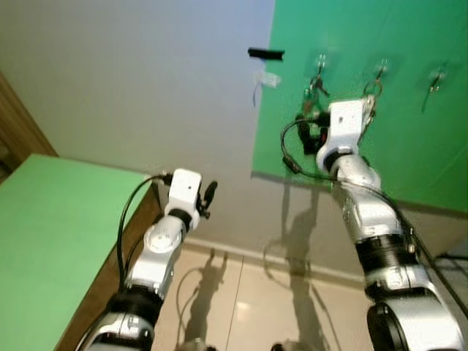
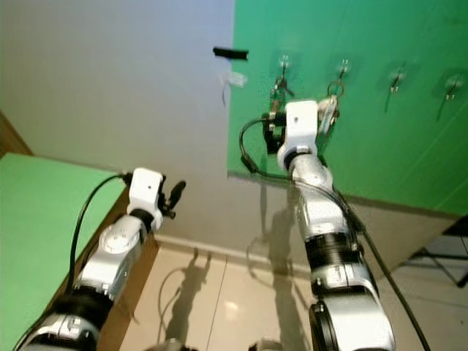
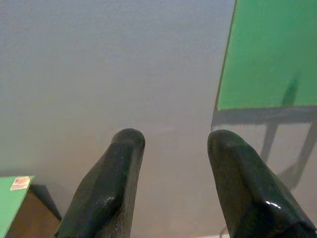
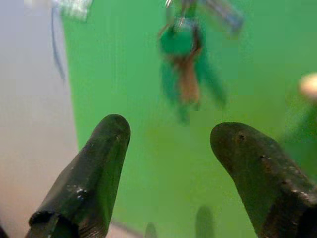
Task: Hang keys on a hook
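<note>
Keys (image 4: 184,69) hang blurred against the green wall panel (image 2: 409,146), apparently from the leftmost hook (image 2: 284,64), though the blur hides where they meet it. The right gripper (image 4: 168,148) is raised just before them, jaws spread and holding nothing; in the eye views its black fingers show to the left of the white wrist. The left gripper (image 3: 173,144), low beside the green-topped cabinet (image 1: 44,234), faces the grey wall, also released and empty.
</note>
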